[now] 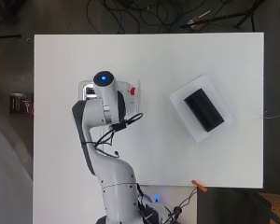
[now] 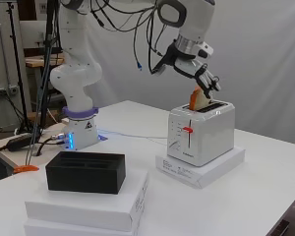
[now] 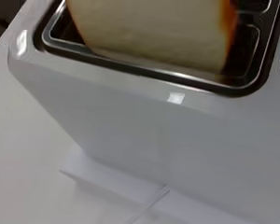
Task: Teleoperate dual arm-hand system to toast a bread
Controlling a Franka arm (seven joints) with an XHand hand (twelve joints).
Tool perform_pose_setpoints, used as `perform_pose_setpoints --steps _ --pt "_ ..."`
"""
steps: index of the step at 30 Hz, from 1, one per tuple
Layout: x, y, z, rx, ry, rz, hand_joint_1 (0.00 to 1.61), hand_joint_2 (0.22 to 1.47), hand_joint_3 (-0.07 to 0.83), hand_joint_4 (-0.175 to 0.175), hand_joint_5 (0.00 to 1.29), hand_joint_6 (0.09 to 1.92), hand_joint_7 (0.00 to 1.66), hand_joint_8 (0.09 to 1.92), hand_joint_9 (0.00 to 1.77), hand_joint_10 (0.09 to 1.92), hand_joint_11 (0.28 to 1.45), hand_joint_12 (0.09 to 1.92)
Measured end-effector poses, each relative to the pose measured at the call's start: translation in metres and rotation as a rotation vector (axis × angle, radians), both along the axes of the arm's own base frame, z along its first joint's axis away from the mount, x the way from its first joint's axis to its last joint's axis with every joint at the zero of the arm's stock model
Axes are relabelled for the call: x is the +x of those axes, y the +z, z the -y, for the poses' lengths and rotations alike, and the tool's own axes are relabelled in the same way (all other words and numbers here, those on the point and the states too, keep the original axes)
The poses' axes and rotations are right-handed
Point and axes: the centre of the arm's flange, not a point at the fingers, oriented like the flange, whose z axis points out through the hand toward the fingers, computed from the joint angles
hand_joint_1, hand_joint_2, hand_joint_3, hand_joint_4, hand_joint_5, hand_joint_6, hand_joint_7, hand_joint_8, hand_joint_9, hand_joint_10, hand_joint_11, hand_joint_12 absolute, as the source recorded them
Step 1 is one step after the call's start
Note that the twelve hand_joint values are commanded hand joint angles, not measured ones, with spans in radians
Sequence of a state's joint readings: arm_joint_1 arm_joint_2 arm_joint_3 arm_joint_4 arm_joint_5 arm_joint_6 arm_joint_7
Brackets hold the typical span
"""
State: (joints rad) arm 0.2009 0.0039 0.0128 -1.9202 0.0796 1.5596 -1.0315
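Note:
A white toaster (image 2: 202, 132) with a red lever (image 2: 188, 130) stands on a flat white box (image 2: 201, 171). A slice of bread (image 2: 198, 101) with an orange-brown crust leans in the toaster's top slot, its lower part inside and its upper part sticking out. The hand (image 2: 199, 73) hangs right above it, fingers curled down onto the slice's top edge. In the wrist view the bread slice (image 3: 154, 32) fills the metal-rimmed slot of the toaster (image 3: 177, 135). From overhead the arm hides most of the toaster (image 1: 129, 91); the hand and the bread do not show there.
A black slotted holder (image 2: 86, 172) rests on stacked white boxes (image 2: 88, 206) near the table's front; overhead the holder (image 1: 204, 109) lies to the right of the toaster. The arm's base (image 2: 78, 128) and cables stand at the table's edge.

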Motion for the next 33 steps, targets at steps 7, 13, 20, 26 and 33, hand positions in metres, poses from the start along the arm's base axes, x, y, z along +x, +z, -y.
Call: perform_pose_setpoints --steps 7,13,20,26,33 --pt "-0.018 0.025 0.045 0.080 -0.183 0.147 0.00 1.06 -0.005 0.089 0.63 0.09 0.84 0.09 0.90 0.09 0.60 0.09" --pt "-0.053 0.017 0.122 0.103 -0.471 0.258 0.00 0.99 -0.020 0.085 0.51 0.09 0.69 0.09 0.77 0.09 0.55 0.09" --pt "-0.075 0.007 0.169 0.035 -0.706 0.233 0.00 0.96 -0.014 0.030 0.35 0.09 0.54 0.09 0.65 0.09 0.52 0.09" --pt "-0.072 -0.014 0.155 0.003 -0.711 0.201 0.00 0.95 -0.012 0.019 0.34 0.09 0.56 0.09 0.67 0.09 0.51 0.09" --pt "-0.057 -0.030 0.145 -0.032 -0.720 0.180 0.00 0.94 -0.006 0.023 0.32 0.09 0.65 0.09 0.76 0.09 0.51 0.09"
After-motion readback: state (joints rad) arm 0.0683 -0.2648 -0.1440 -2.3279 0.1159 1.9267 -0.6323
